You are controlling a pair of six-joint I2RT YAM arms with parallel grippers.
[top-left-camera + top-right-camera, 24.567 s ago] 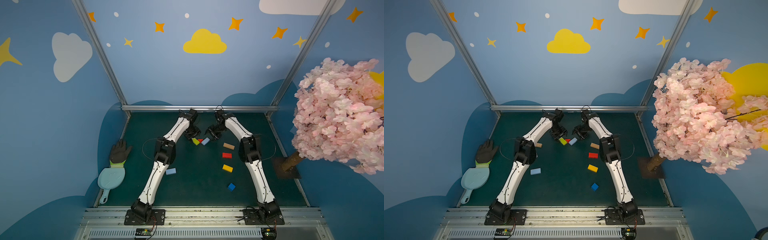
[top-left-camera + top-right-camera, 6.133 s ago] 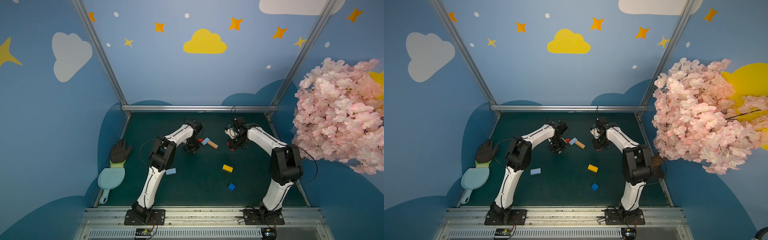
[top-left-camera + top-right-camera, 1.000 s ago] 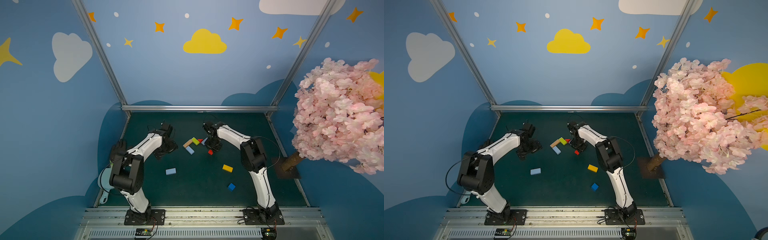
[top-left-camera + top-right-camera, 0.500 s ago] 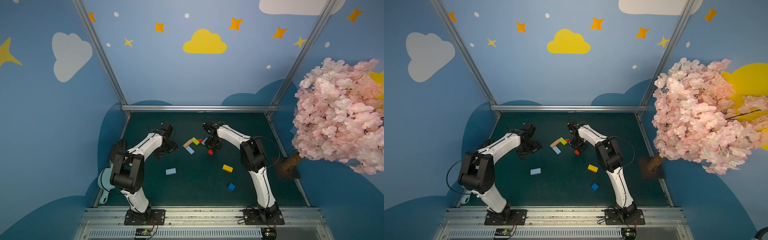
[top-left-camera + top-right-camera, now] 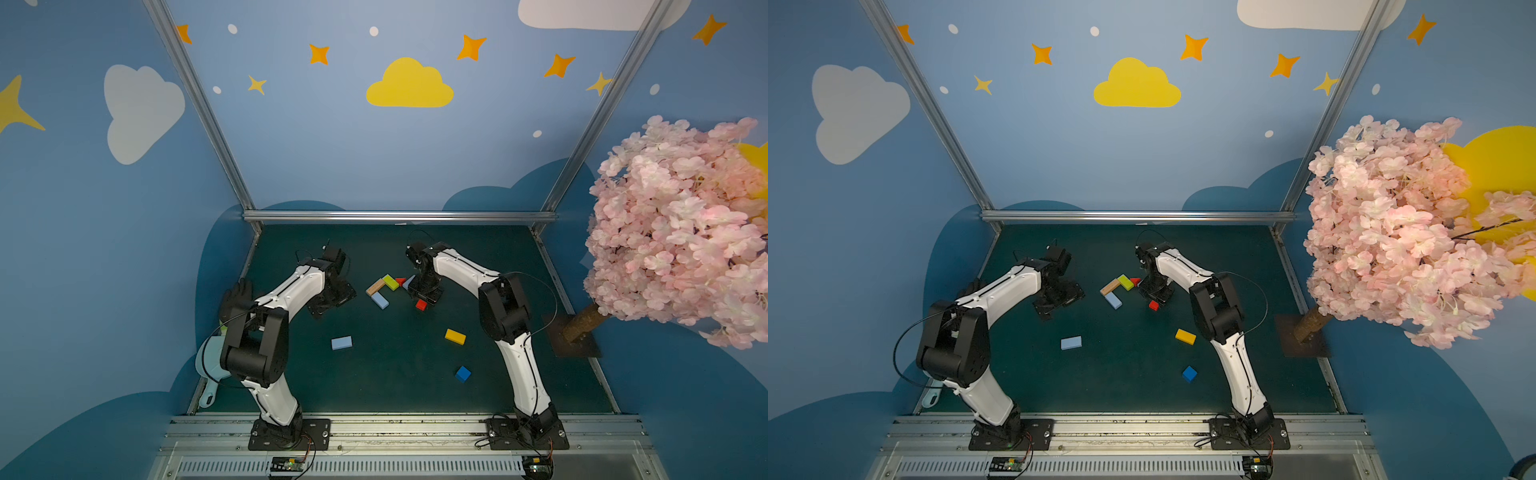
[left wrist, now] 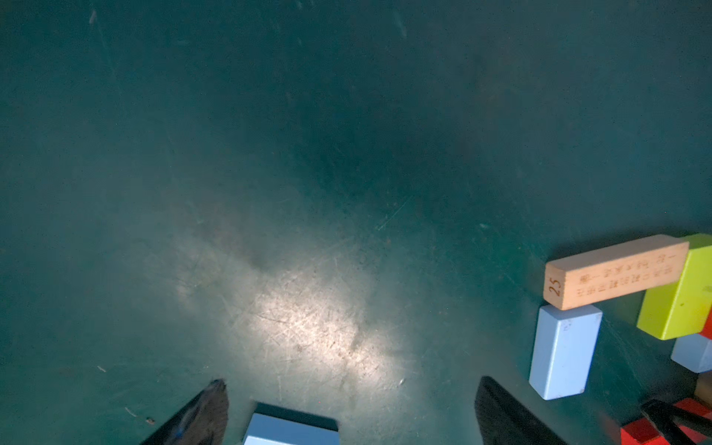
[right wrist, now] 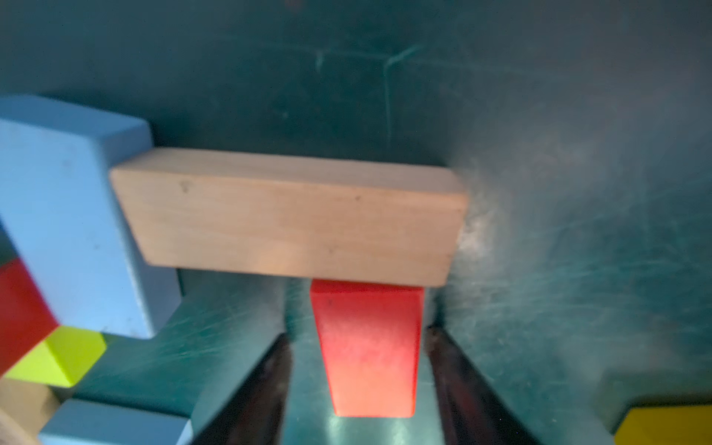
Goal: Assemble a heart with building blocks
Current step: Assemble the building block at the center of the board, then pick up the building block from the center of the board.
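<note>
Part of the heart lies mid-table: a tan block [image 5: 375,286], a lime green one [image 5: 390,281], the red wedge [image 5: 400,281] and a light blue block [image 5: 379,300]. My right gripper [image 5: 424,296] hangs low over a red block [image 5: 421,304]. In the right wrist view the red block [image 7: 366,346] lies on the mat between the fingers [image 7: 269,370], a gap on each side, its end against another tan block [image 7: 289,215]. My left gripper [image 5: 332,297] is open over bare mat [image 6: 308,316].
Loose blocks lie nearer the front: a light blue one [image 5: 341,343], a yellow one [image 5: 455,336] and the dark blue cube [image 5: 462,373]. A glove [image 5: 237,297] and a scoop lie at the left edge. A pink blossom tree [image 5: 681,224] stands at the right.
My right gripper's jaws have opened off the red block, which stays on the mat. Both arms have visibly shifted.
</note>
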